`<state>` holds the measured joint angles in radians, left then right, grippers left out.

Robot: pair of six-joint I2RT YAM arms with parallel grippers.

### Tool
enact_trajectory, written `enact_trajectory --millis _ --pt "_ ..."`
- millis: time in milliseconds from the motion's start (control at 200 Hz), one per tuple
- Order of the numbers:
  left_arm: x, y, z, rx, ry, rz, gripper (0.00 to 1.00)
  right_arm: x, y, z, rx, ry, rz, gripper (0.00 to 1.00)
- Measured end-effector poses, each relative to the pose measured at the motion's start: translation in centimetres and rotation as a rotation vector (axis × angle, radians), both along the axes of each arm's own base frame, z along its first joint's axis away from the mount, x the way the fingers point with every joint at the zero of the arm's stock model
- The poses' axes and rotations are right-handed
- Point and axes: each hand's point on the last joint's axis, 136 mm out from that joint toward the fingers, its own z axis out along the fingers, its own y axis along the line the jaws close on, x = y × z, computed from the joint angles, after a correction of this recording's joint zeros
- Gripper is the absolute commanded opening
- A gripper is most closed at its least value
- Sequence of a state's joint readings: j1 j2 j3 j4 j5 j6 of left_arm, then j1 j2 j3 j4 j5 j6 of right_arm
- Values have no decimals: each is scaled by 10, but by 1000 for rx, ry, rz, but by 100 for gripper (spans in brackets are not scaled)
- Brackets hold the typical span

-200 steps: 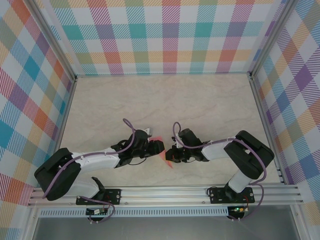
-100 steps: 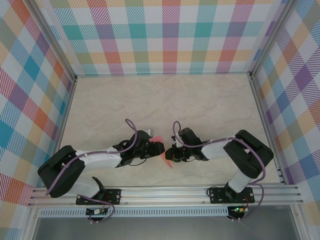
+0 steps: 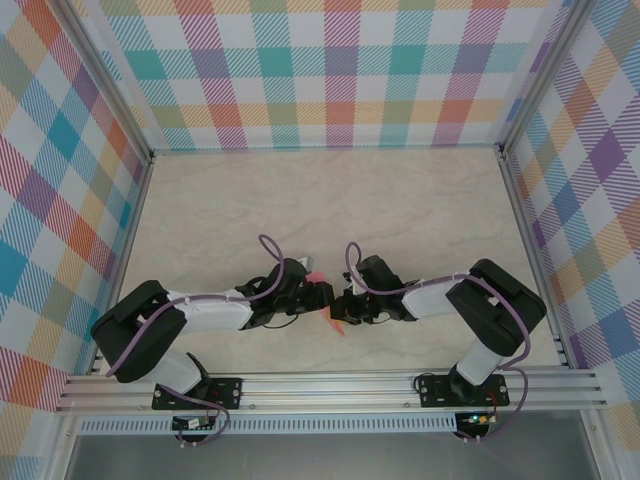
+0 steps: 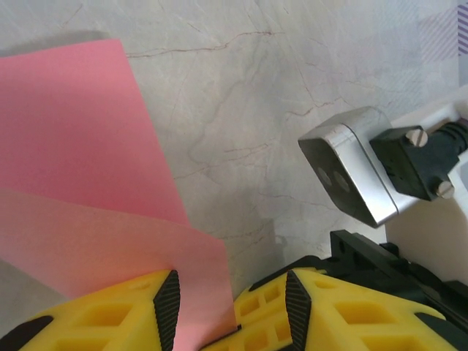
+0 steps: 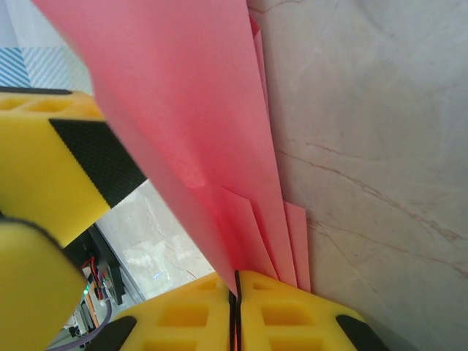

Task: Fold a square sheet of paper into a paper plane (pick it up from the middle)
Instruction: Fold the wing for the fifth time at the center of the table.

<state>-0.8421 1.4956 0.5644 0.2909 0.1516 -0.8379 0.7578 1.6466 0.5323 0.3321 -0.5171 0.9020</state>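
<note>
The right pincer (image 5: 235,287) is clamped on the folded pink paper (image 5: 183,110), at the near middle of the marbled surface (image 3: 330,200). The left pincer (image 4: 230,296) faces it, fingers apart, with a paper corner lying loose between them.

A pale, marble-patterned surface (image 3: 330,200) with thin brownish veins runs back to a rear wall (image 3: 330,70) of plaid in teal, orange, purple and yellow. Matching plaid side walls (image 3: 50,200) flank it. A ribbed aluminium rail (image 3: 330,385) crosses the near edge.
</note>
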Motion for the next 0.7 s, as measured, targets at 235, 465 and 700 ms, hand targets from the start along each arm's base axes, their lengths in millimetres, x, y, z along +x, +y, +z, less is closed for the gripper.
enact_trajectory --millis 235,465,700 --pt "7 0 -8 40 -13 9 45 0 -3 -1 -5 -3 -7 16" --pt "10 0 -14 60 -11 12 45 -3 -9 -1 -13 -10 -21 17" --pt "9 0 -19 75 -9 3 44 -3 -12 3 -18 -20 -31 20"
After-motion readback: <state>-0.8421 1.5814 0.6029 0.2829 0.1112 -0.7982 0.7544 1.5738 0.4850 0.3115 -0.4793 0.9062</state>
